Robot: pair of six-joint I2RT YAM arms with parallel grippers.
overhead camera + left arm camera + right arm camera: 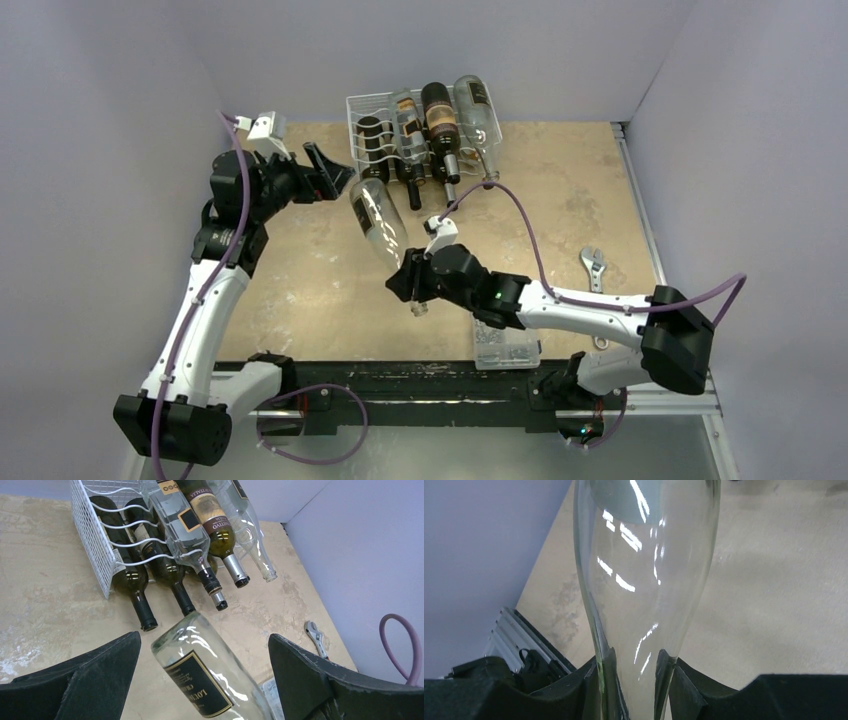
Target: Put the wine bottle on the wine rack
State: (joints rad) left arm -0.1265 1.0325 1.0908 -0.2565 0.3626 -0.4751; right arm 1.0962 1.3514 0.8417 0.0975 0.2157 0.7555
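The right tool (pixel 635 662) is pinched on the neck of the clear wine bottle (pixel 378 222). The bottle hangs tilted, its base toward the wine rack (pixel 358 125) and just short of the rack's front left corner. The left tool (pixel 325 172) is spread and holds nothing, near the rack's left side, with the bottle's base between its fingers in its own view.

A neck grip on a long bottle can swivel, so the left tool would do well to steady the body. The bottle's axis should then be lined up with the racked bottles (pixel 165 565) and fed in base first. The upper cradles at the rack's left look free.

The bottle's mouth pokes out just past the right tool. The rack's rear is masked by glass. The bottle clears the surface (pixel 560 190).
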